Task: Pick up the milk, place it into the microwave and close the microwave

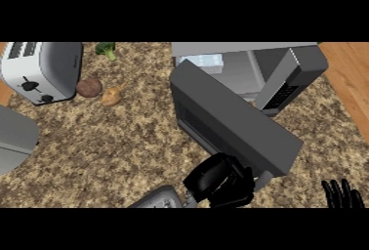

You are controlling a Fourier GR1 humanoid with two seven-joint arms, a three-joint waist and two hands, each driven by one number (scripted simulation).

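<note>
**Milk inside, door standing wide open**

The milk carton (202, 62) is sitting inside the microwave (306, 61), towards the left of the cavity, so I'm judging only the closing to be left. The microwave is standing at the far edge of the tabletop (108, 141), right of the middle. Its door (231, 119) is swinging out wide towards the near edge.

The left hand (220, 180) is working at the near edge, about midway along, touching the door's free end. Its fingers are looking curled into a bunch and are holding nothing. The right hand (342, 195) is resting open, fingers up, by the near right corner.

What I'm worrying about is the push. The hand is meeting only the door's outer corner, so it could be slipping off or under it instead of swinging it shut. A push aimed along the door rather than across it may be shoving the whole microwave back. I cannot tell how deep the carton is sitting; if it is poking out, the door could be knocking it.
</note>
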